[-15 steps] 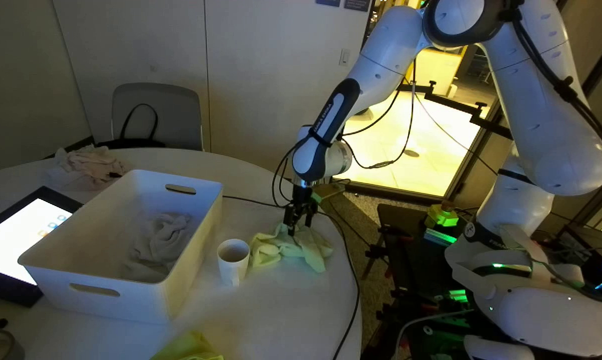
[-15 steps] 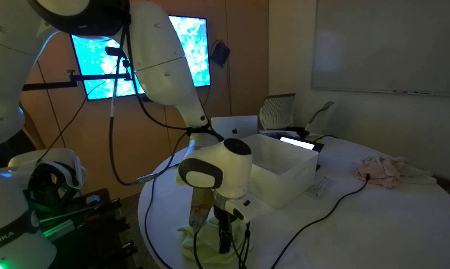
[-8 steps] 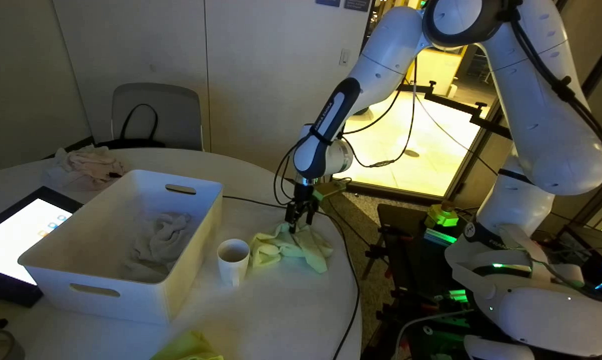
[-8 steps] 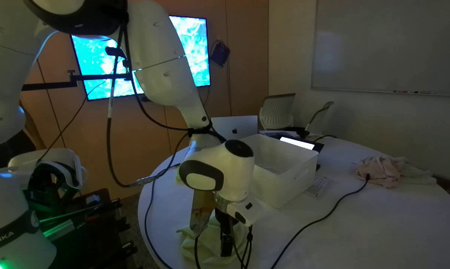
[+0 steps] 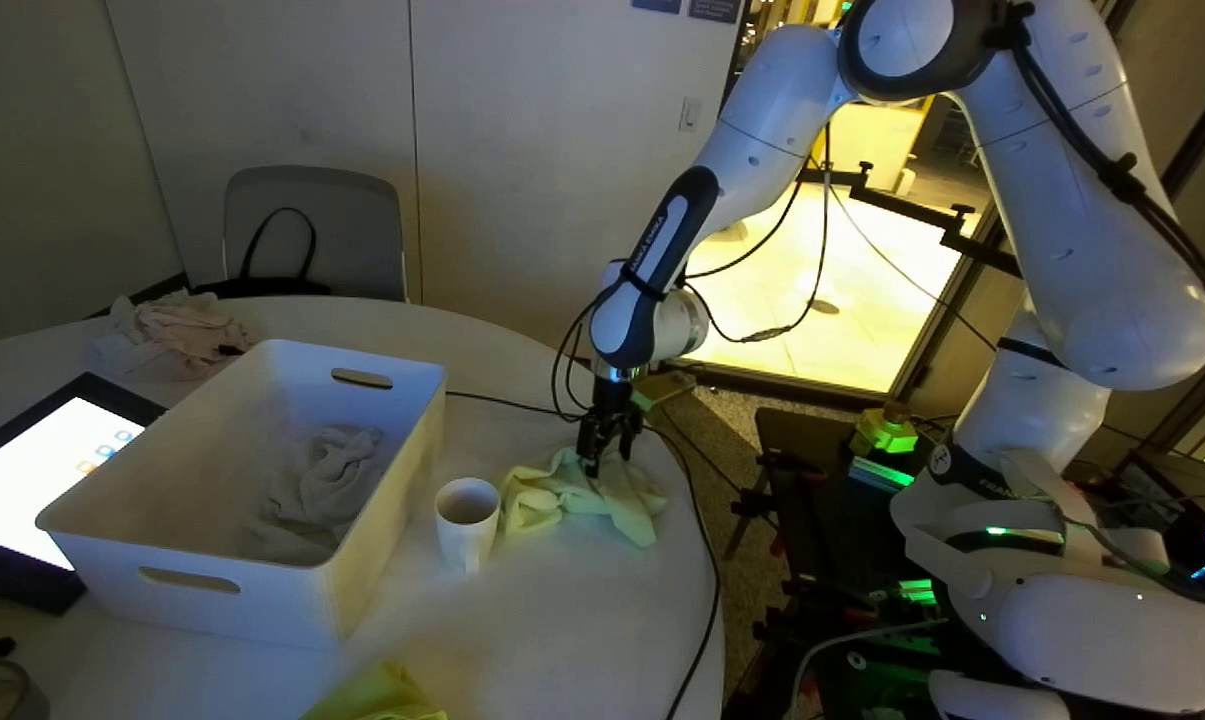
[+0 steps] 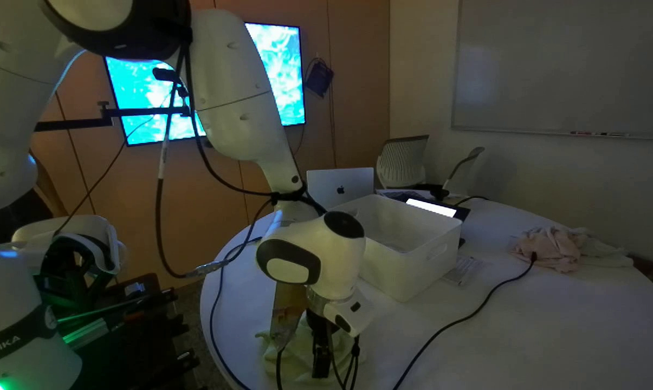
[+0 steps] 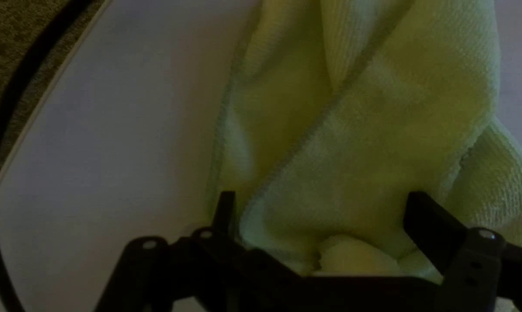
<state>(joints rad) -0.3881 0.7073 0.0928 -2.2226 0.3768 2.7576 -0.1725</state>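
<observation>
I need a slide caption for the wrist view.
Open gripper at a rumpled green cloth on a white table.

On the surface point(image 5: 542, 620) were one crumpled yellow-green cloth point(image 5: 627, 495) at the tool point(image 7: 322, 201) and a second yellow-green cloth point(image 5: 377, 695) by the lower edge of an exterior view, two in all. The tool had two fingers point(image 7: 436, 232). There was one white bin point(image 5: 252, 620), showing two handle slots point(image 5: 190, 580) and containing at least one grey cloth point(image 5: 327, 480). One pink-and-white cloth pile point(image 6: 556, 246) lay apart, its number of pieces unclear. One white mug point(image 5: 462, 540), one lit display point(image 5: 37, 480), one laptop point(image 6: 340, 181), one television point(image 6: 280, 70) and one whiteboard point(image 6: 564, 65) were also in sight. An exterior view showed one chair point(image 5: 312, 215) and one black bag point(image 5: 267, 286).
</observation>
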